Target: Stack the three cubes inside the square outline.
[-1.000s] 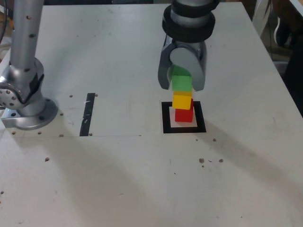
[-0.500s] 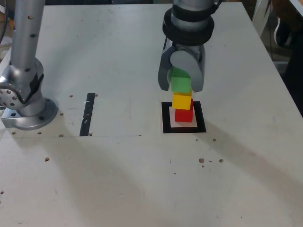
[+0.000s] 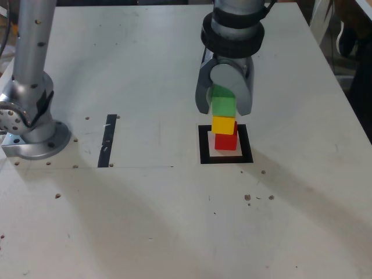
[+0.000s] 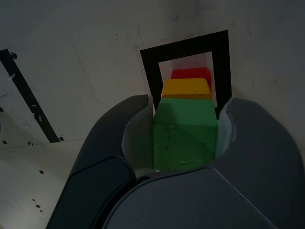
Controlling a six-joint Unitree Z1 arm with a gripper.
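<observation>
My gripper (image 3: 224, 106) points down over the square outline (image 3: 203, 145). My fingers (image 4: 250, 136) sit on both sides of the green cube (image 3: 224, 105), only a little apart. One finger has a thin gap next to the cube in the wrist view, so I cannot tell if I squeeze it. The green cube sits on the yellow cube (image 3: 224, 124). The yellow one sits on the red cube (image 3: 226, 141), inside the outline on the white table (image 3: 174, 221).

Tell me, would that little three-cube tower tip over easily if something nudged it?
Probably yes. The green cube, yellow cube and red cube look loosely stacked and slightly offset, so a sideways nudge would likely topple them. The blocks themselves look stiff, flat-sided and unlikely to roll.
</observation>
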